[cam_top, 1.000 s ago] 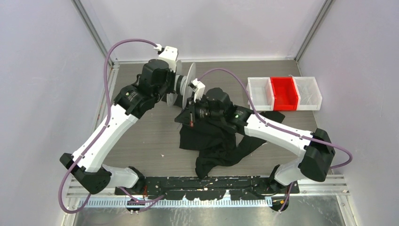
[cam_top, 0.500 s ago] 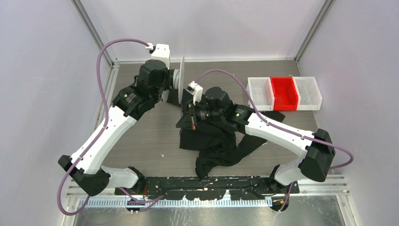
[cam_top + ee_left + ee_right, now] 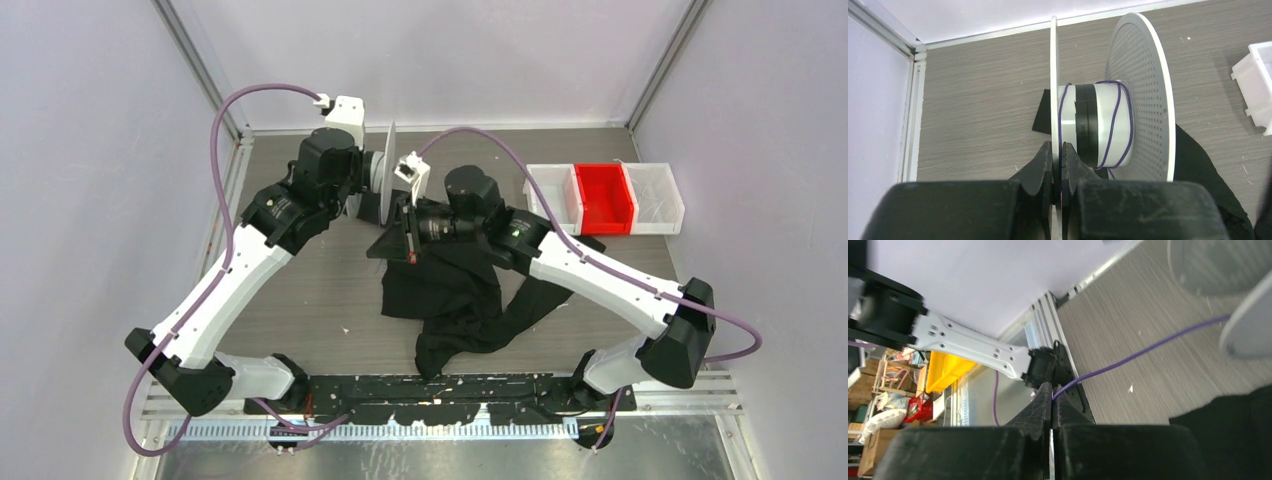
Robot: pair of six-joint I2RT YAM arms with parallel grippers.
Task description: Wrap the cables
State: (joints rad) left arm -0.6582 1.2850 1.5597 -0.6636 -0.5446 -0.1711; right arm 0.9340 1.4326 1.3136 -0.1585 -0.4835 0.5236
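From above, the spool [image 3: 388,160] is standing on edge at the far left-centre of the table [image 3: 300,290], with its axle running left to right. The left claw [image 3: 365,185] is meeting it from the left. The right claw [image 3: 393,242] is hanging just in front of it, over the edge of a black cloth [image 3: 450,300]. The cable is too thin to make out here. Three bins are sitting side by side at the far right: a white bin [image 3: 548,200], a red bin [image 3: 603,198] and a clear bin [image 3: 657,198]. I cannot tell what is lying in them.

In the left wrist view, the left claw [image 3: 1053,162] is pinching the thin near disc [image 3: 1053,75] of the spool. The cable [image 3: 1120,125], a thin purple wire, is looping loosely around the white hub beside a black band [image 3: 1087,125], its turns crossing the axle. The perforated far disc [image 3: 1143,100] is standing upright behind it.

In the right wrist view, the right claw [image 3: 1052,400] is pressing together on the cable [image 3: 1138,355]. The cable is stretching in a straight line up and to the right toward the blurred spool [image 3: 1248,325].
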